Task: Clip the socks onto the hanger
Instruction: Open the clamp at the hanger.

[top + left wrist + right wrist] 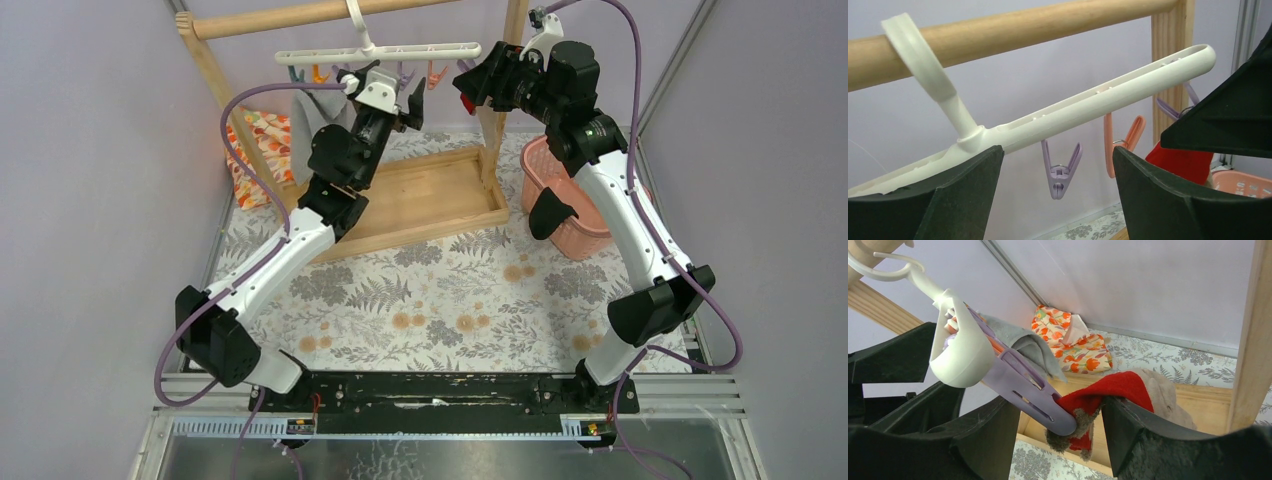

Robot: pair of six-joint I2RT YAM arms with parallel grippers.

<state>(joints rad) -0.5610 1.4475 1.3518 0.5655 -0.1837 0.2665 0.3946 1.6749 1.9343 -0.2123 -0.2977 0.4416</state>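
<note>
Hanger: hung by its hook on the wooden rail, above the far edge of the surface. The bar is roughly level, with clips hanging under it.

Sock: beige with a red end, up in the air at the right end of the hanger, above the far right part of the surface. The red end is seen touching the tip of the purple clip. Whether it is pinched in that clip cannot be told.

Right end effector: raised to the right end of the hanger. The fingers are set apart, with the clip tip and the red sock end between them. The sock lies against one finger. Whether the sock is actually gripped cannot be told.

Left end effector: raised just under the hanger bar, near the hook. It is released, with the fingers wide apart and nothing between them. A second purple clip and an orange clip are seen beyond the gap.

Grey cloth: hung under the left half of the hanger.

Tray: wooden, at the middle of the far edge, below the rail.

Basket: pink, at the right edge, toward the far right corner.

Flowered cloth: at the far left corner.
</note>
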